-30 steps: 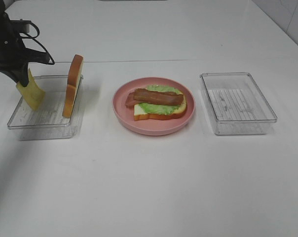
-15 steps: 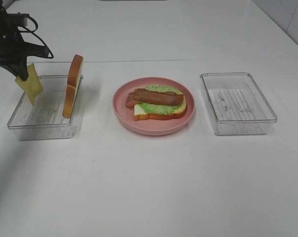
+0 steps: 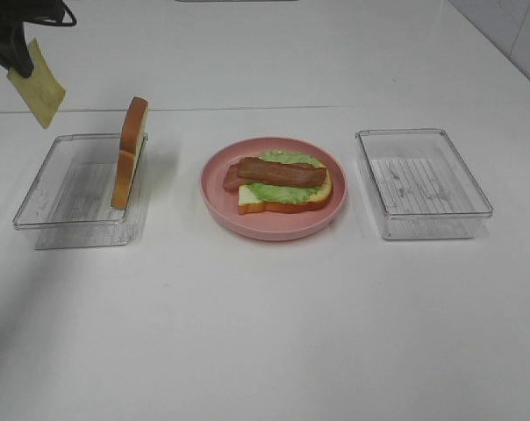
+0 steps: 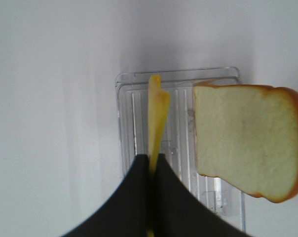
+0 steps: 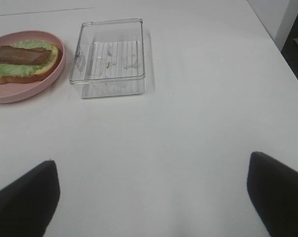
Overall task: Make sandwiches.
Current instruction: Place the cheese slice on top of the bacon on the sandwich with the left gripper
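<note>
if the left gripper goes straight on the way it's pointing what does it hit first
Likely the clear tray, on its ribbed floor, with the cheese square it holds touching down before the left gripper itself. The upright bread slice looks off to one side, though depth is unclear.

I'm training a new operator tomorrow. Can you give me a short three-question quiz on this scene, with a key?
1. True or false: the left end effector is shut on the cheese square.
2. What lies topmost on the pink plate? A) bacon strips B) lettuce C) a fried egg
3. Fill in: the bread slice in the left tray stands on its ____.
Key: 1 true; 2 A; 3 edge.
</note>
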Motion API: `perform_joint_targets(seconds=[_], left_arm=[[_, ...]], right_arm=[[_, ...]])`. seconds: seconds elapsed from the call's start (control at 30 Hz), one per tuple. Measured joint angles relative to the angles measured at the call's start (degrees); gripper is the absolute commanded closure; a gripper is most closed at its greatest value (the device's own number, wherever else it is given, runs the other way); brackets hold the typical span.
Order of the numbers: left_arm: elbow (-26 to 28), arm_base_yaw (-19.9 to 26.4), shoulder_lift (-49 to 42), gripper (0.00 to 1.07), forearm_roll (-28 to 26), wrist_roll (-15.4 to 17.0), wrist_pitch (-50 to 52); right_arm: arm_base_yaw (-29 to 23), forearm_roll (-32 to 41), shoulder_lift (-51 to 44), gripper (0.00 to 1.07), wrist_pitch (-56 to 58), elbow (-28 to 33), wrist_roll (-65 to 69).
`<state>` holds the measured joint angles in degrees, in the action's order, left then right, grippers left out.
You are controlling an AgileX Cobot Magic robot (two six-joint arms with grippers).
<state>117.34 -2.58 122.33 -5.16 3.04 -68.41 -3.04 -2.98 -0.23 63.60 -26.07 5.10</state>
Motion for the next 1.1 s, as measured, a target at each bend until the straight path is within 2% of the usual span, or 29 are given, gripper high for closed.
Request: perform_joint_targets(seconds=[0.13, 0.27, 0.4, 0.5, 0.57, 0.67, 0.73, 0.83, 1.0, 1.1], left_arm=[[0.00, -0.57, -2.29, 1.07, -1.32, 0.00, 0.69], [0.00, -2.64, -5.10, 1.07, -4.98, 0.00, 3.09], [1.15, -4.30, -6.19, 1.07, -5.79, 0.00, 4.13], [3.38, -6.65, -6.36, 1.07, -6.47, 0.00, 4.81], [4.98, -10.20, -6.36, 1.07, -7.62, 0.00, 6.30], [5.10, -10.94, -6.36, 1.07, -8.25, 0.00, 6.82], [5.16, -14.78, -5.50, 1.07, -11.69, 0.00, 8.37], [5.16, -15.58, -5.10, 1.07, -12.32, 0.00, 8.65], [5.16, -21.43, 0.11, 1.07, -15.64, 0.00, 11.12], [5.16, -22.17, 1.09, 1.07, -15.99, 0.00, 11.52]], right_arm=[[0.00, 0.00, 0.00, 0.11, 0.00, 0.00, 0.00], [0.00, 0.00, 0.00, 0.11, 0.00, 0.00, 0.00], [0.00, 0.00, 0.00, 0.11, 0.00, 0.00, 0.00], [0.00, 0.00, 0.00, 0.11, 0.00, 0.00, 0.00], [0.00, 0.00, 0.00, 0.11, 0.00, 0.00, 0.00], [0.00, 0.00, 0.00, 0.11, 0.00, 0.00, 0.00], [0.00, 0.00, 0.00, 0.11, 0.00, 0.00, 0.00], [0.00, 0.00, 0.00, 0.11, 0.00, 0.00, 0.00], [0.00, 0.00, 0.00, 0.11, 0.00, 0.00, 0.00], [0.00, 0.00, 0.00, 0.11, 0.00, 0.00, 0.00]])
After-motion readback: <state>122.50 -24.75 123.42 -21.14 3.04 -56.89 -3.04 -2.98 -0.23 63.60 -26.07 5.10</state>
